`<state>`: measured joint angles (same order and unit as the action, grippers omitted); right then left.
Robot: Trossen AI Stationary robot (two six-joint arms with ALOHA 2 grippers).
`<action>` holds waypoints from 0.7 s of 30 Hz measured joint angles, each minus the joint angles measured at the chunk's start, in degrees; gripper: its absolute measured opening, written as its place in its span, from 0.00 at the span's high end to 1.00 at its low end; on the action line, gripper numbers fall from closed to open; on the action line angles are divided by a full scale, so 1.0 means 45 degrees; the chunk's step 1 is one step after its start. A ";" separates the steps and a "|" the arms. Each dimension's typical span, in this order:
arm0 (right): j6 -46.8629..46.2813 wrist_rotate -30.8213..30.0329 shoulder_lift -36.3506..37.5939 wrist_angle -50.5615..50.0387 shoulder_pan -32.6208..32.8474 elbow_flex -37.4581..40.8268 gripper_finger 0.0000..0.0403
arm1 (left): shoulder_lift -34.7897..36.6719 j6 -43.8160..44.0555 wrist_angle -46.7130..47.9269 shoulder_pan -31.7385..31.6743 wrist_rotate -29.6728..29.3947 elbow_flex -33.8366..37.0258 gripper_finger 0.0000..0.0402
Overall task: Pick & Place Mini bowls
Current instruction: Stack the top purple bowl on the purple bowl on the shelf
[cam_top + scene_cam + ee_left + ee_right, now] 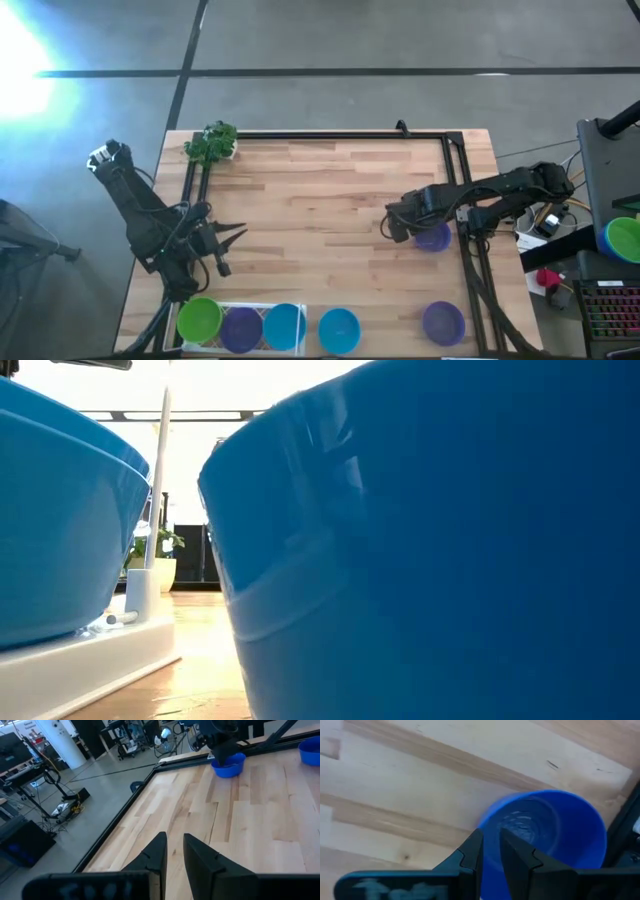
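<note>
Bowls sit along your table's near edge: a green bowl [199, 319], a purple bowl [241, 329] and a blue bowl [284, 326] on the white tray [258, 308]. Another blue one [339, 331] and a purple one [443, 322] sit right of it. Your right claw [490, 851] is just above the purple bowl [555, 827] on the right side. Your left claw [174, 851] waits on the left, nearly closed, holding nothing.
</note>
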<state>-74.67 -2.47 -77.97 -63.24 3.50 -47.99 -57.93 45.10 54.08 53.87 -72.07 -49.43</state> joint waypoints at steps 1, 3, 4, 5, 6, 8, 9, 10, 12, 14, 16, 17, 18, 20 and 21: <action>-0.0025 -0.0001 0.0000 0.0019 -0.0003 0.0097 0.85 | 0.0000 0.0000 0.0000 0.0000 -0.0004 0.0000 0.86; 0.0001 0.0020 0.0000 0.0091 0.0002 0.0198 0.85 | 0.0000 0.0000 0.0000 0.0000 0.0000 0.0005 0.86; 0.0004 0.0077 0.0000 0.0139 0.0002 0.0215 0.85 | 0.0000 0.0000 0.0000 0.0000 0.0000 0.0005 0.86; -0.0005 0.0183 0.0000 0.0163 -0.0001 0.0215 0.85 | 0.0000 0.0000 0.0000 0.0000 0.0004 0.0005 0.86; -0.0034 0.0277 0.0000 0.0198 -0.0003 0.0215 0.85 | 0.0000 0.0000 0.0000 0.0000 0.0004 0.0005 0.86; -0.0058 0.0505 0.0000 0.0238 0.0002 0.0210 0.85 | 0.0000 0.0004 0.0000 0.0000 0.0036 0.0005 0.86; -0.0039 0.0536 0.0000 0.0236 0.0005 0.0210 0.85 | 0.0000 0.0000 0.0000 0.0000 0.0061 0.0005 0.86; -0.0039 0.0547 0.0000 0.0237 0.0007 0.0195 0.85 | 0.0000 -0.0035 0.0000 0.0000 0.0077 0.0005 0.86; -0.0046 0.0552 0.0000 0.0277 0.0002 0.0186 0.85 | 0.0000 -0.0139 0.0000 0.0000 0.0083 0.0008 0.86; -0.0047 0.0554 0.0000 0.0332 0.0002 0.0188 0.85 | 0.0000 -0.0272 0.0000 0.0000 0.0080 0.0010 0.86; -0.0044 0.0620 0.0000 0.0705 0.0002 0.0211 0.85 | 0.0000 -0.0316 0.0000 0.0000 0.0078 0.0010 0.86; -0.0044 0.0673 0.0000 0.0851 0.0002 0.0225 0.85 | 0.0000 -0.0316 0.0000 0.0000 0.0079 0.0010 0.86; -0.0048 0.0688 0.0000 0.0962 0.0002 0.0248 0.85 | 0.0000 -0.0316 0.0000 0.0000 0.0090 0.0010 0.86; -0.0139 0.0664 0.0000 0.1236 0.0004 0.0320 0.85 | 0.0000 -0.0316 0.0000 0.0000 0.0155 0.0010 0.86; -0.0284 0.0635 -0.0002 0.1359 0.0002 0.0370 0.85 | 0.0000 -0.0316 -0.0004 0.0000 0.0161 0.0010 0.86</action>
<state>-75.95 0.38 -77.98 -57.13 3.51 -46.33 -57.93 43.68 54.07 53.87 -71.35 -49.39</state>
